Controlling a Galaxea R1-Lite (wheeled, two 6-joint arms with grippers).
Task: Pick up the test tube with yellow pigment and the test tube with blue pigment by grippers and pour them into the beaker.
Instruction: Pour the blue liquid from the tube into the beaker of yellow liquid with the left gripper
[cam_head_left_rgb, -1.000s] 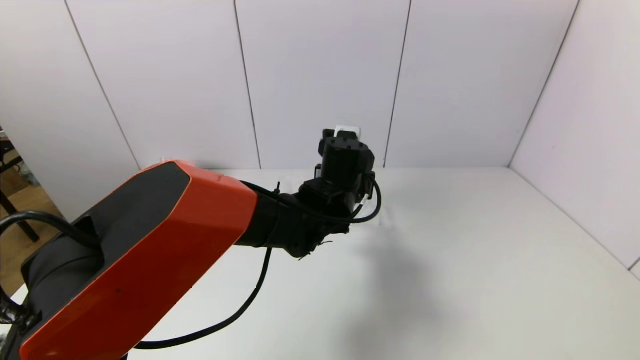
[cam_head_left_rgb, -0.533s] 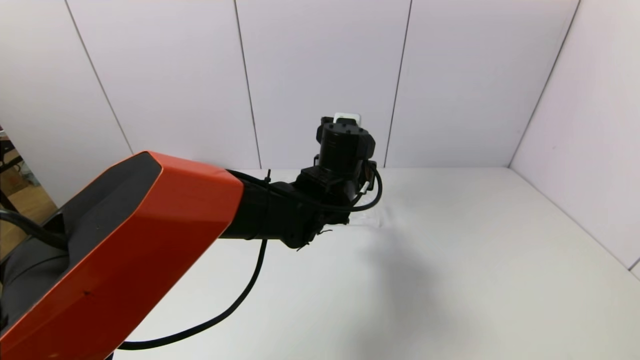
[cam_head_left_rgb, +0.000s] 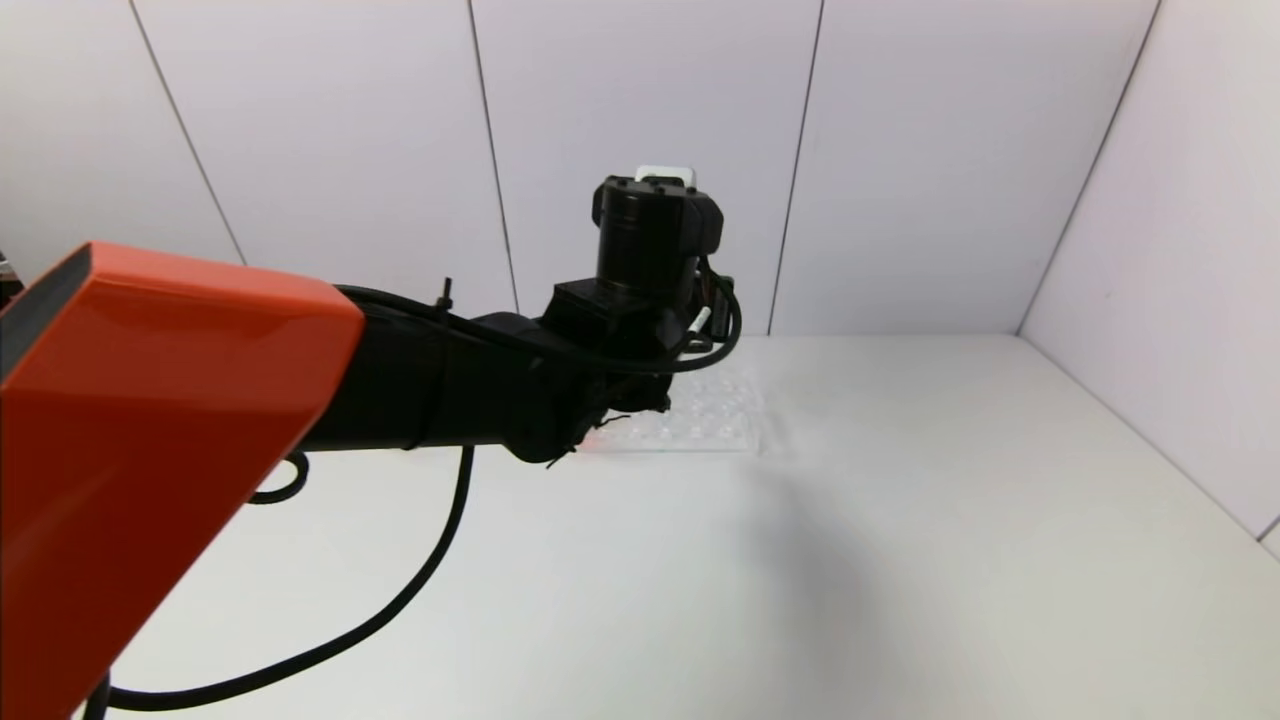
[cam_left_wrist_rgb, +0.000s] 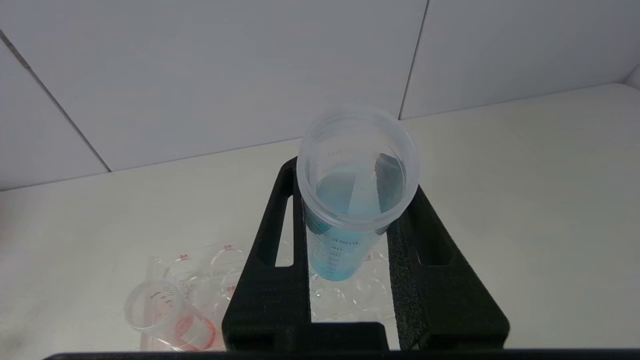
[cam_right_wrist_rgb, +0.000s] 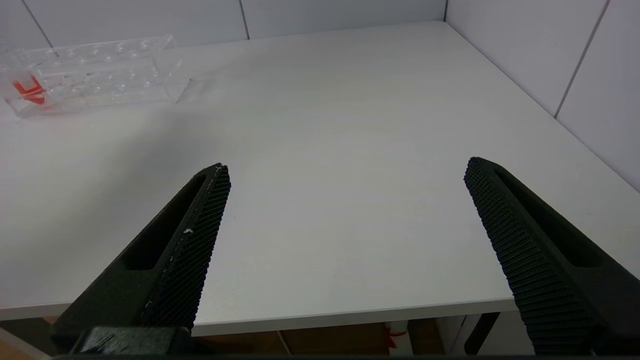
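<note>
The table (cam_head_left_rgb: 900, 520) lies bare from its middle to the right wall and near edge, leaving wide room there; the only clutter is the clear rack (cam_head_left_rgb: 700, 420) near the back wall, half hidden behind the left arm (cam_head_left_rgb: 450, 390). The left gripper (cam_left_wrist_rgb: 350, 240) is clamped on the blue tube (cam_left_wrist_rgb: 350, 210), lifted above the rack. The tube stands about upright, mouth toward the wrist camera, long axis running down to the rack, blue liquid at its bottom. A red tube (cam_left_wrist_rgb: 170, 320) sits in the rack, seemingly tilted. The right gripper (cam_right_wrist_rgb: 345, 240) hovers low over the near edge, jaws spread wide, holding nothing.
</note>
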